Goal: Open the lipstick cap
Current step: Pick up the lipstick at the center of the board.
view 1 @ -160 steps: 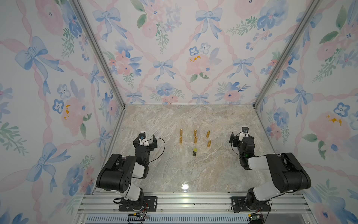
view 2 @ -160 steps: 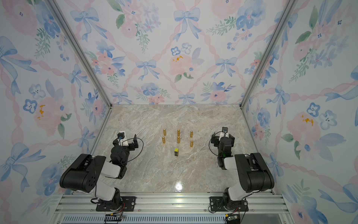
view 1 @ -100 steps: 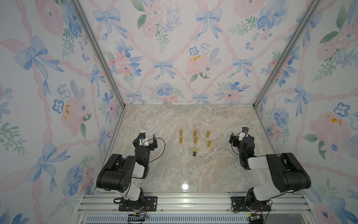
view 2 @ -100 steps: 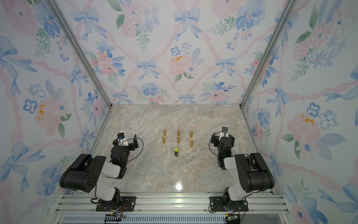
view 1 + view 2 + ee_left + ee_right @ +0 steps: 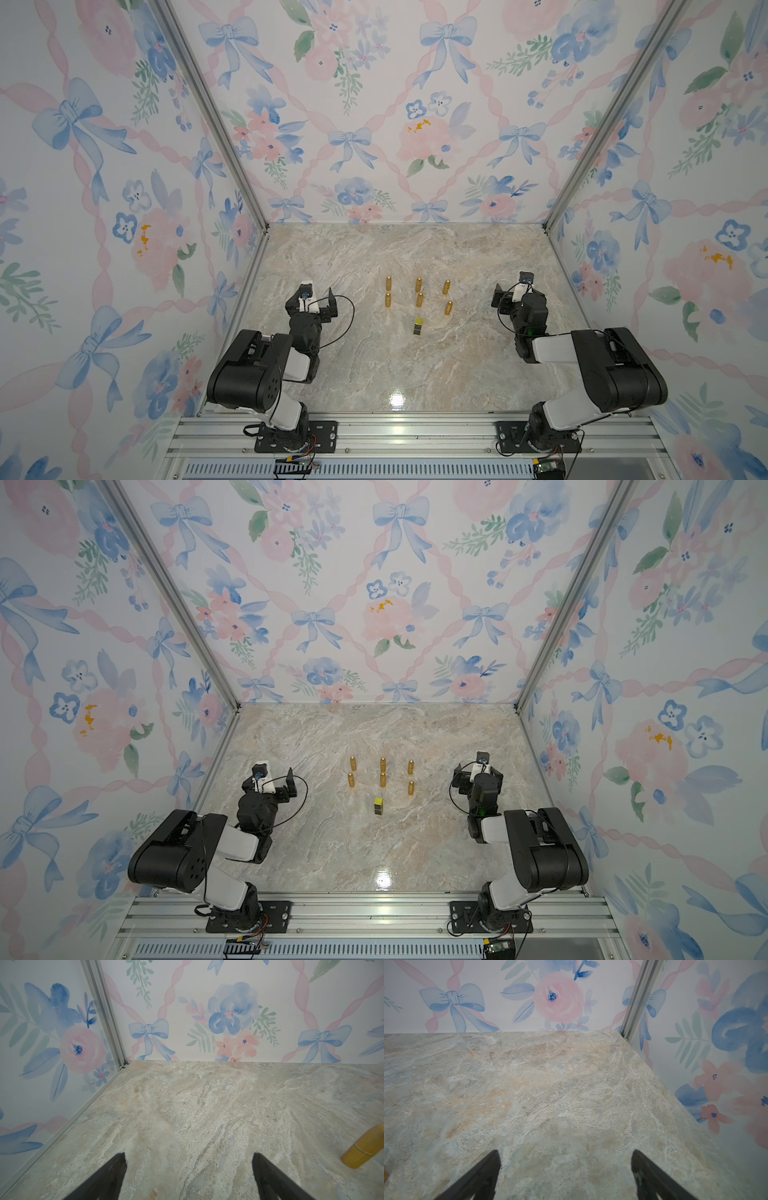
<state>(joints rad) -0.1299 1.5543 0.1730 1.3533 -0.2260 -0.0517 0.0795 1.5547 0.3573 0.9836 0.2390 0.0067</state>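
Six gold lipsticks (image 5: 419, 299), bullet-shaped, caps on, upright, two rows of three, just behind black-yellow block (image 5: 418, 325).

Camera setup.
Our top views share the whole marble table (image 5: 374, 365) from high above its near edge; wrist views sit low, facing its far corners.

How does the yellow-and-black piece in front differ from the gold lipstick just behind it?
The gold lipstick is one colour throughout; the yellow-and-black piece is yellow at one end, dark at the other. The gold lipstick has a rounded tip; the yellow-and-black piece looks square-edged. The gold lipstick belongs to a grid of six; the yellow-and-black piece sits alone, nearer the robot. Both rest on the marble table, untouched.
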